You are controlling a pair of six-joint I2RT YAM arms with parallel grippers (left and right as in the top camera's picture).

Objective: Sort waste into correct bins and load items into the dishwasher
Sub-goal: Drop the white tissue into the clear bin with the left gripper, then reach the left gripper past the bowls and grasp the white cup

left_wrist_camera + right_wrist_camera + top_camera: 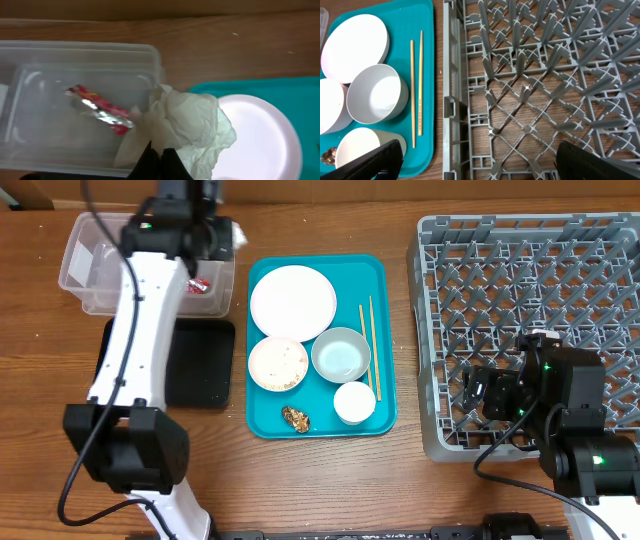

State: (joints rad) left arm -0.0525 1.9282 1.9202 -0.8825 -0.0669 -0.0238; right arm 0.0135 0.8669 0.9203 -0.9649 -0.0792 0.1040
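My left gripper (162, 161) is shut on the white crumpled tissue (192, 125), held over the right end of the clear tub (80, 55), next to the teal tray. The red wrapper (100, 110) lies in the tub (85, 265). In the overhead view the gripper (218, 235) holds the tissue (237, 235). On the teal tray (385, 300) are the white plate (292, 302), a bowl with rice (278, 364), a bluish bowl (341, 354), a white cup (354, 402), chopsticks (368, 345) and a brown scrap (295, 418). My right gripper (480, 165) is open and empty over the grey rack's (545, 75) left edge.
The black tray (205, 365) lies in front of the clear tub, partly under my left arm. The grey rack (530, 290) fills the right side. The right wrist view shows the chopsticks (416, 85), plate (355, 47) and bluish bowl (377, 92).
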